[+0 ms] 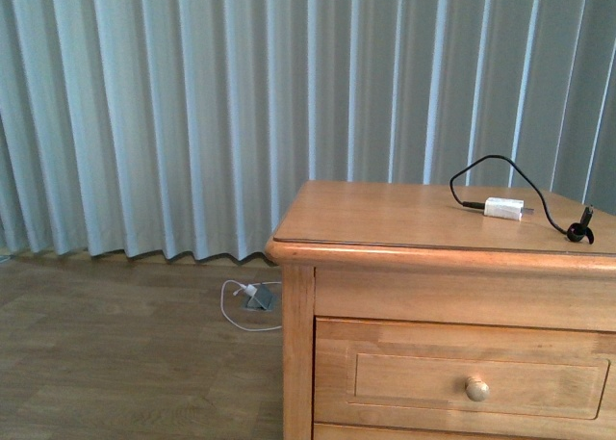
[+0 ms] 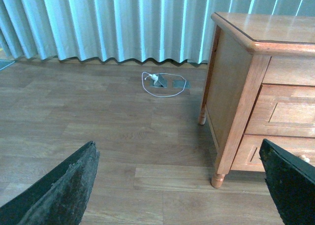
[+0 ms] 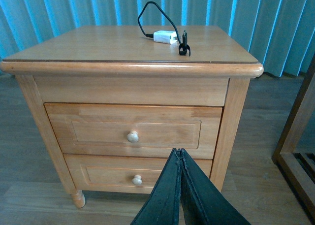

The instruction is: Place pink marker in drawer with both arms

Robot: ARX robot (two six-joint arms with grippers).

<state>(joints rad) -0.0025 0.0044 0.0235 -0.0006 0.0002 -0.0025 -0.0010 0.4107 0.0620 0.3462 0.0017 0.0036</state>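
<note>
The nightstand [image 1: 452, 296] runs off the right and lower edges of the front view, so only part of the upper drawer [image 1: 472, 373] shows there, and the lower drawer [image 3: 133, 175] appears only in the wrist views. In the left wrist view the nightstand is cut at the right edge, and the left gripper [image 2: 182, 185] shows just two finger ends at the bottom corners. The right gripper [image 3: 181, 195] hides part of the lower drawer's front. The small grey item on the floor [image 1: 258, 297] with its white cord is too small to identify.
</note>
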